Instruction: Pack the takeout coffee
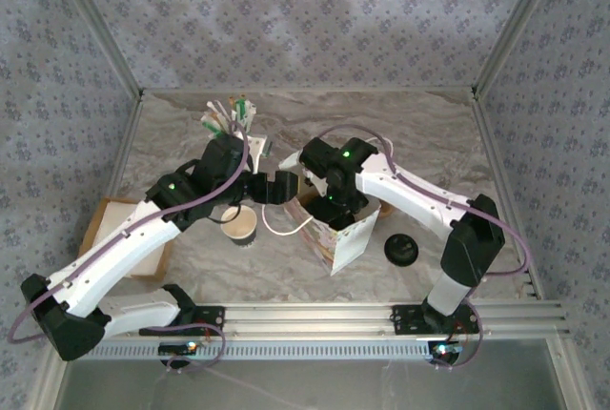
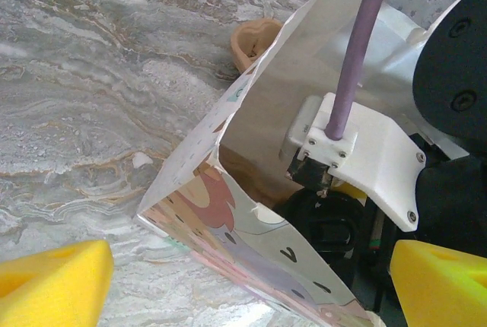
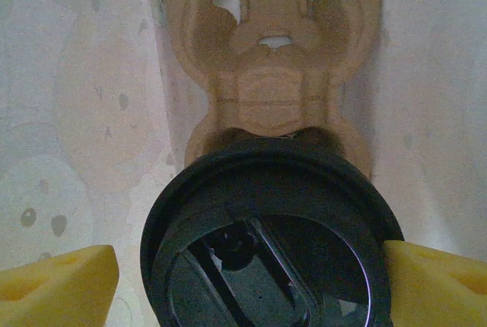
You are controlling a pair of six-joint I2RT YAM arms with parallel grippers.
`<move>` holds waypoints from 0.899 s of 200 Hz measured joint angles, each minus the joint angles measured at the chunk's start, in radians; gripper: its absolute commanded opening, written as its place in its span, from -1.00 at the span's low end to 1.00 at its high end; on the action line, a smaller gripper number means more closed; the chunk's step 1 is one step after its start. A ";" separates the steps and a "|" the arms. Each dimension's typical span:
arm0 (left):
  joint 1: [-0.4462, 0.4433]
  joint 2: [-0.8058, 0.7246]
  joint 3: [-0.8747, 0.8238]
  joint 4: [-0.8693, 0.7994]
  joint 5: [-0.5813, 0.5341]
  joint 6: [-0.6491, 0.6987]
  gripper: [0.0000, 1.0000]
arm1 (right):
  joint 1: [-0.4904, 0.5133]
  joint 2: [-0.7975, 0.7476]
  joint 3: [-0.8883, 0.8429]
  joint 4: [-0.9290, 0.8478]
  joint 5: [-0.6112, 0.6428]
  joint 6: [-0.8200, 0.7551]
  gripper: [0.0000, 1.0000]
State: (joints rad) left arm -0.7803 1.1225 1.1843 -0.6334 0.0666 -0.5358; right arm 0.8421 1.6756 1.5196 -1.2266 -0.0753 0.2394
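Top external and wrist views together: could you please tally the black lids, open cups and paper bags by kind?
Black lids: 2
Open paper cups: 1
Paper bags: 1
Total: 4

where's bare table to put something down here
Bare marble: the far right corner, between the right arm and the back wall; the near strip between the open cup and the rail. Crowded at centre around the paper bag, black lid beside it.
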 measured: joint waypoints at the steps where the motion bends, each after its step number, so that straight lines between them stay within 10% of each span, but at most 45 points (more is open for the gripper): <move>1: 0.000 0.000 -0.001 0.001 0.000 0.000 0.88 | 0.000 0.000 0.000 0.000 0.000 0.000 0.80; 180: 0.000 0.000 -0.017 0.009 0.022 -0.008 0.83 | -0.016 0.013 0.032 -0.030 0.015 0.004 0.93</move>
State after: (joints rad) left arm -0.7803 1.1225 1.1675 -0.6243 0.0887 -0.5434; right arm 0.8257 1.6890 1.5517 -1.2568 -0.0605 0.2436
